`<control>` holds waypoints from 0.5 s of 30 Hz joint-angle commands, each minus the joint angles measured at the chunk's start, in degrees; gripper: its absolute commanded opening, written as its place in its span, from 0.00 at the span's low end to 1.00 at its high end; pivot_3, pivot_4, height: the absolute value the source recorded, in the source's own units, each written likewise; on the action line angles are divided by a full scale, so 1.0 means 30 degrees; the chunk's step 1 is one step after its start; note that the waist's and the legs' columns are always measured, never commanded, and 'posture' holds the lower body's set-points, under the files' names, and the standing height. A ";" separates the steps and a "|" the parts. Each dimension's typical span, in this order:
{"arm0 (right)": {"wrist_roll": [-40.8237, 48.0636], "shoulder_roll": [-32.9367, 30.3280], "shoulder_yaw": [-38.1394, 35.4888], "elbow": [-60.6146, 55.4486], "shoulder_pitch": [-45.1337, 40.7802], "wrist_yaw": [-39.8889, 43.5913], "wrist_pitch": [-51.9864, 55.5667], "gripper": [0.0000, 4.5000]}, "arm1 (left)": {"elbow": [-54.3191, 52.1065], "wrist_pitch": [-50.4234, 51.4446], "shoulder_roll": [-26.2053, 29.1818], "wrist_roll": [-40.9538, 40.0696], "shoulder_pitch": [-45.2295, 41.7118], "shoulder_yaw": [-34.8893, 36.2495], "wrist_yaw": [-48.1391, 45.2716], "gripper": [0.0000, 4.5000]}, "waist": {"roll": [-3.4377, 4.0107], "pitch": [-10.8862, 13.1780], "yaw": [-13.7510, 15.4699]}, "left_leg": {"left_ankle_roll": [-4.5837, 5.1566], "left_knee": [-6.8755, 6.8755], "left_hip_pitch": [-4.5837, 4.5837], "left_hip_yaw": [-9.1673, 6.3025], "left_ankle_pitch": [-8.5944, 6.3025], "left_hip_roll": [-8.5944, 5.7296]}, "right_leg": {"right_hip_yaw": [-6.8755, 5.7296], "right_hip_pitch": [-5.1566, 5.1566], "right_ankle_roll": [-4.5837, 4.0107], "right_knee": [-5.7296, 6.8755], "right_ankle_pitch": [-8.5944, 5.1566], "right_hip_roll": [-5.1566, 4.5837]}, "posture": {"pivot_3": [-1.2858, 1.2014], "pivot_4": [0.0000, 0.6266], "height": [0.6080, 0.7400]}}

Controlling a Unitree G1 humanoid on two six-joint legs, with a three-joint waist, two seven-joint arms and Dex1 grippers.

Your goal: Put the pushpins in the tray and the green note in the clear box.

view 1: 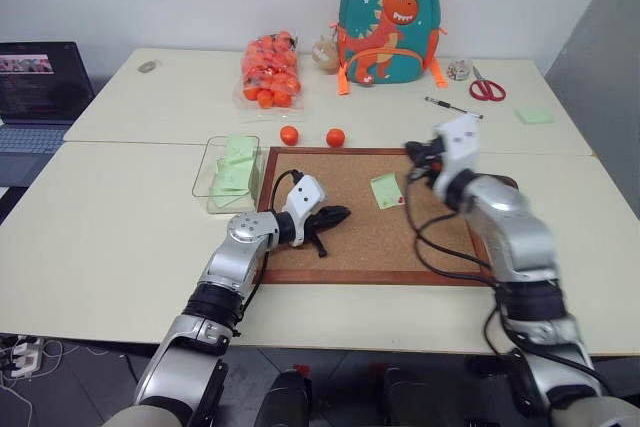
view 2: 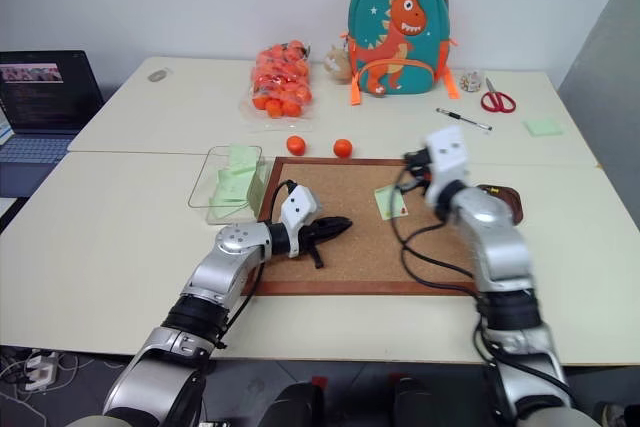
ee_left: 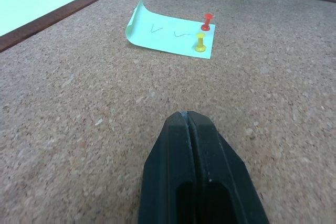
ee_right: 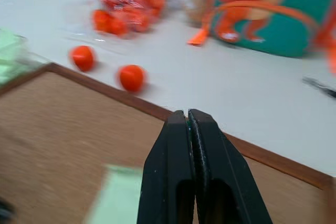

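On cork board [view 1: 350,227], green note [ee_left: 170,34] pinned by pushpins [ee_left: 203,32]; both end effectors shut, empty; pluck pins upright before lifting note.

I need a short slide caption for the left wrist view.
Shut left gripper over cork board, facing green note pinned by two pushpins.
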 commanded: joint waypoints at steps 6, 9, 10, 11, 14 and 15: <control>0.0056 -0.2406 -0.2379 -0.0726 0.3043 -0.0106 0.0799 0.00 | 0.0650 -0.0204 0.0092 0.0334 -0.0163 -0.0261 -0.0326 0.00 | 0.0010 -0.0005 -0.0168 | 0.0005 0.0005 0.0049 0.0034 0.0003 -0.0004 | 0.0021 0.0032 0.0002 0.0013 -0.0002 0.0037 | 0.52 0.24 1.00; -0.0143 -0.2660 -0.2348 0.0691 0.2693 -0.0237 0.0357 0.00 | 0.0867 -0.0285 0.0081 0.0388 -0.0325 -0.0307 -0.0474 0.00 | 0.0009 -0.0005 -0.0147 | 0.0010 0.0014 0.0052 0.0033 0.0006 -0.0010 | 0.0018 0.0044 0.0005 0.0017 0.0000 0.0035 | 0.52 0.24 1.00; -0.0133 -0.2668 -0.2380 0.1322 0.2405 -0.0330 0.0177 0.00 | 0.0941 -0.0309 0.0071 0.0391 -0.0371 -0.0316 -0.0506 0.00 | 0.0009 -0.0005 -0.0144 | 0.0010 0.0014 0.0051 0.0034 0.0006 -0.0012 | 0.0020 0.0046 0.0004 0.0015 0.0000 0.0033 | 0.52 0.24 1.00; -0.0121 -0.2690 -0.2381 0.1889 0.2155 -0.0388 -0.0018 0.00 | 0.1002 -0.0344 0.0062 0.0396 -0.0404 -0.0329 -0.0543 0.00 | 0.0009 -0.0005 -0.0139 | 0.0010 0.0013 0.0051 0.0033 0.0006 -0.0011 | 0.0018 0.0046 0.0005 0.0013 0.0000 0.0033 | 0.52 0.24 1.00; -0.0272 -0.2903 -0.2157 0.3469 0.1588 -0.0386 -0.0533 0.05 | 0.1168 -0.0451 0.0012 0.0436 -0.0494 -0.0350 -0.0619 0.00 | 0.0013 -0.0006 -0.0103 | 0.0011 0.0010 0.0050 0.0033 0.0007 -0.0012 | 0.0016 0.0043 0.0003 0.0016 0.0000 0.0033 | 0.52 0.24 1.00; -0.0306 -0.2952 -0.2122 0.3979 0.1406 -0.0372 -0.0750 0.10 | 0.1233 -0.0476 -0.0006 0.0446 -0.0535 -0.0347 -0.0630 0.00 | 0.0013 -0.0007 -0.0088 | 0.0011 0.0009 0.0049 0.0031 0.0007 -0.0010 | 0.0016 0.0042 0.0004 0.0014 0.0000 0.0033 | 0.52 0.24 1.00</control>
